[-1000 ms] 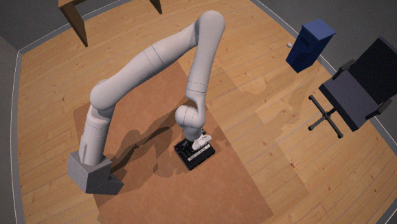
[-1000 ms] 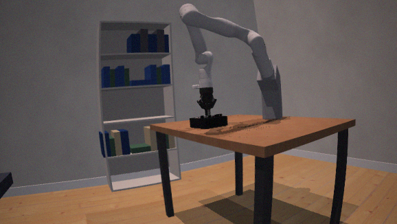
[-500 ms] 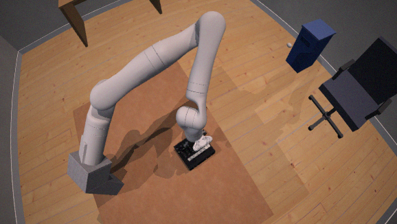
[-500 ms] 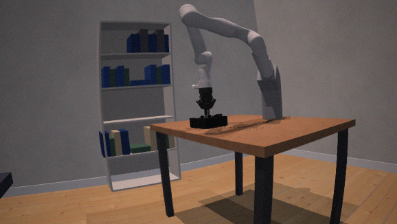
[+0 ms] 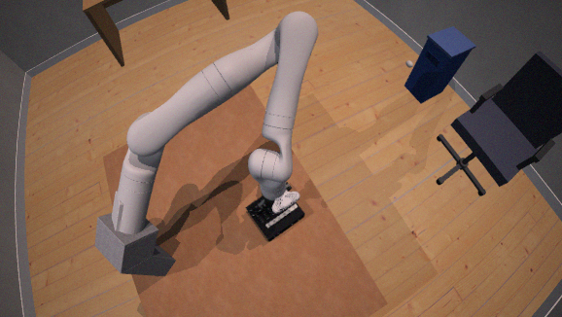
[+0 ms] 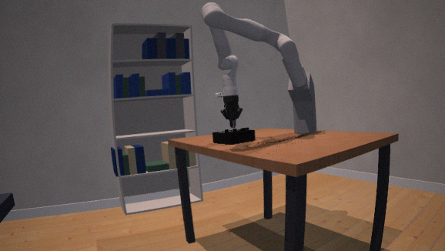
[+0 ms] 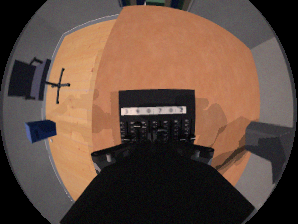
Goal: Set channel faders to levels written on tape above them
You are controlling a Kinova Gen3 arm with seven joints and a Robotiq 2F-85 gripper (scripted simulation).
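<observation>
The lighting desk (image 5: pixel 275 217) (image 6: pixel 233 136) (image 7: pixel 156 115) is a small black box standing flat on the wooden table (image 5: pixel 301 272) (image 6: pixel 308 154) near one edge. A white tape strip (image 5: pixel 283 218) (image 7: pixel 154 110) runs along it, and a row of fader caps (image 7: pixel 154 127) shows in the wrist view; the written levels and cap lines are too small to read. My gripper (image 6: pixel 232 124) is shut with nothing between the fingers. It points straight down just above the desk's faders. In the wrist view the gripper body hides the near part of the desk.
A bookshelf (image 6: pixel 154 115) stands behind the table. An office chair (image 5: pixel 510 126) and a blue box (image 5: pixel 438 63) stand on the floor to one side. The arm's base (image 5: pixel 127 243) (image 6: pixel 304 112) sits at the table's far edge.
</observation>
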